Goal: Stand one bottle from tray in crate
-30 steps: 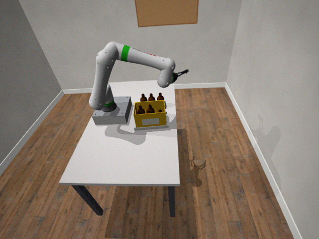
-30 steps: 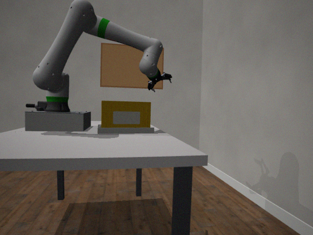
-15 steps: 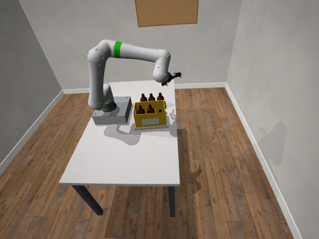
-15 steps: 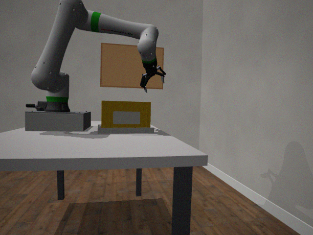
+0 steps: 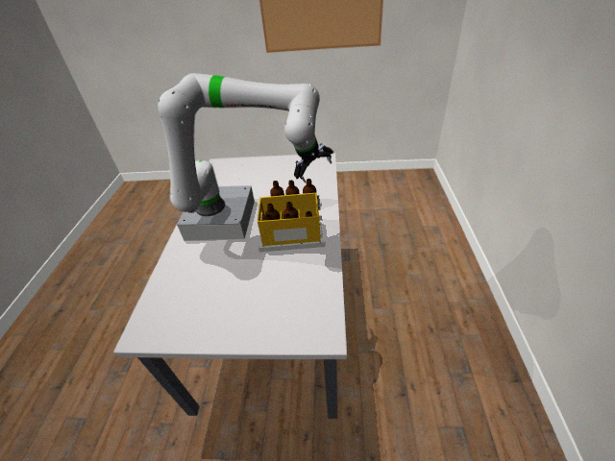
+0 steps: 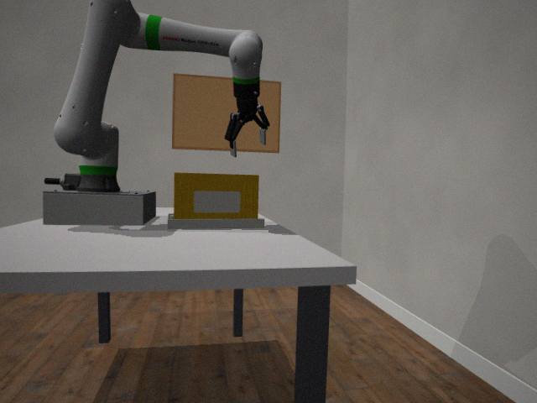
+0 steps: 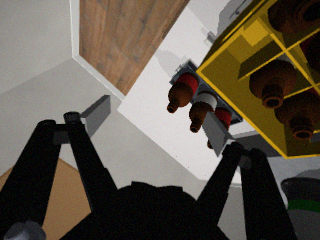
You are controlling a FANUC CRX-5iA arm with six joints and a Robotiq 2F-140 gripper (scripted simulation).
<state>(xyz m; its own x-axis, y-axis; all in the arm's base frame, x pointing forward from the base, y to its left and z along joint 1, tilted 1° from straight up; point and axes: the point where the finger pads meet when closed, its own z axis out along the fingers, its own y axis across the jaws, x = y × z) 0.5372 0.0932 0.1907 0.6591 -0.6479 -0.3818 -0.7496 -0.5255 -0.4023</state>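
Note:
A yellow crate [image 5: 289, 231] [image 6: 215, 184] [image 7: 225, 62] stands on a grey tray [image 5: 293, 245] [image 6: 215, 223] on the white table. Several brown bottles stand in its cells, among them two tall ones [image 5: 270, 212] [image 5: 289, 210] and, in the wrist view, two seen from above [image 7: 272, 82] [image 7: 300, 115]. Three more bottles [image 5: 276, 188] [image 5: 291, 187] [image 5: 309, 186] stand upright on the tray behind the crate; in the wrist view [image 7: 182, 90] [image 7: 202, 107] they carry red and white labels, and the third is partly hidden by a finger. My gripper [image 5: 311, 166] [image 6: 247, 146] [image 7: 158, 111] is open and empty. It hangs above the right-hand tray bottle.
The robot's grey base block [image 5: 213, 220] [image 6: 97, 208] stands just left of the crate. The table's right edge [image 5: 342, 278] runs close beside the crate. A cork board [image 6: 203, 112] hangs on the back wall.

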